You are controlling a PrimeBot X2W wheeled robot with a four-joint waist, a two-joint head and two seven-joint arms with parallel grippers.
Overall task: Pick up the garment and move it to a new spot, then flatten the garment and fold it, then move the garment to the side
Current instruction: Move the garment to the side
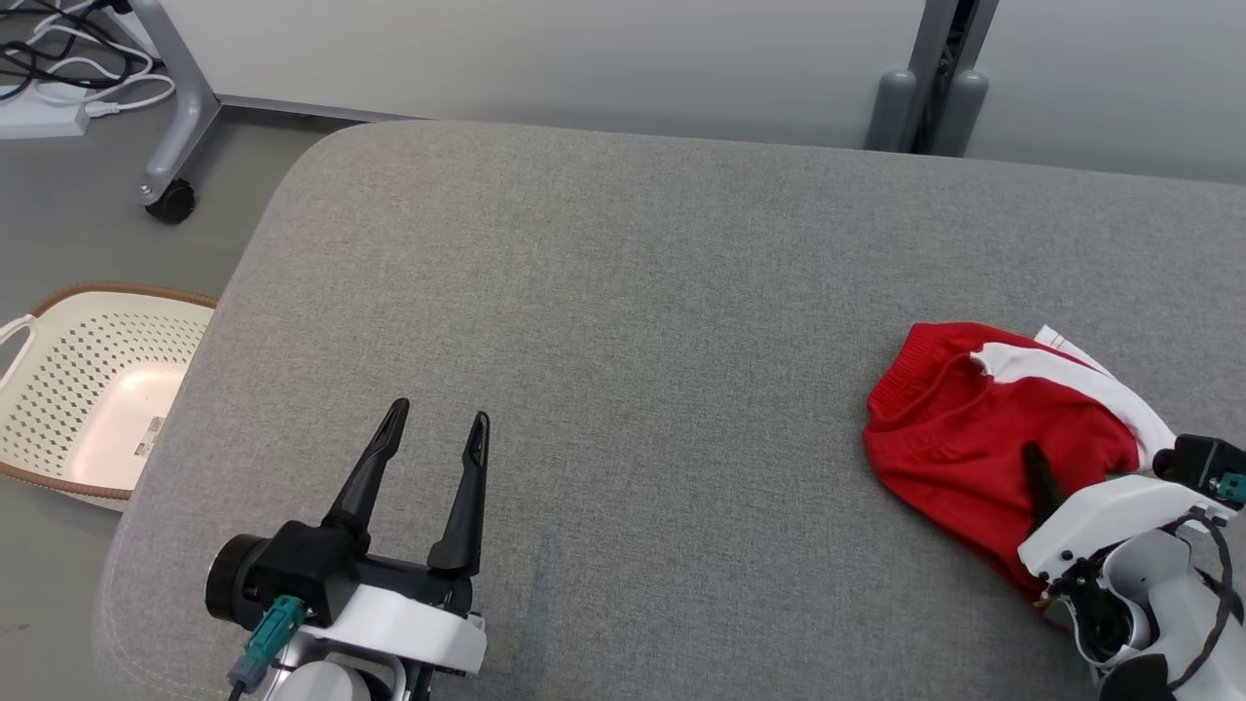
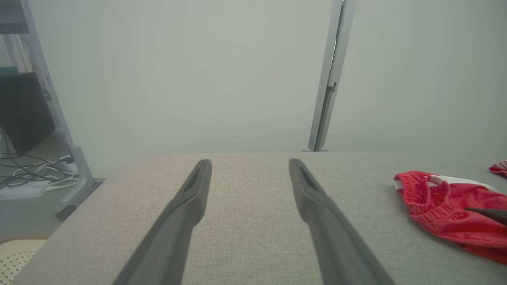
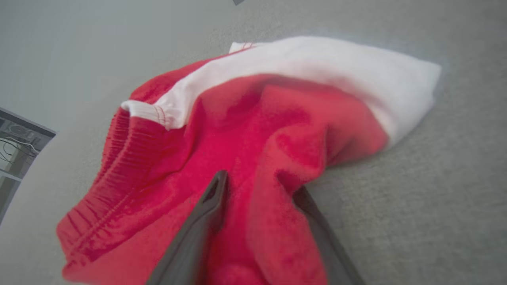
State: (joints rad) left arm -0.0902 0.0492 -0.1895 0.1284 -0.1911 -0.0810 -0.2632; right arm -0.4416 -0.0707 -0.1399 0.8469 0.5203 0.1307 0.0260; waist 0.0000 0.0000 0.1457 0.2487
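Observation:
The garment [image 1: 964,428] is a crumpled red piece with a white panel, lying at the right of the grey padded table [image 1: 623,292]. My right gripper [image 1: 1061,487] rests on its near edge. In the right wrist view its fingers [image 3: 216,190] stand apart on either side of a raised red fold of the garment [image 3: 253,126], one fingertip partly under the cloth. My left gripper [image 1: 438,419] hovers open and empty over the table's near left. In the left wrist view the left gripper [image 2: 250,166] points across bare table, with the garment [image 2: 439,202] far to its right.
A cream perforated basket [image 1: 58,341] with a brown rim sits on the floor left of the table. A wheeled metal frame leg [image 1: 180,107] and cables [image 1: 58,58] are at the far left. A grey wall panel runs behind the table.

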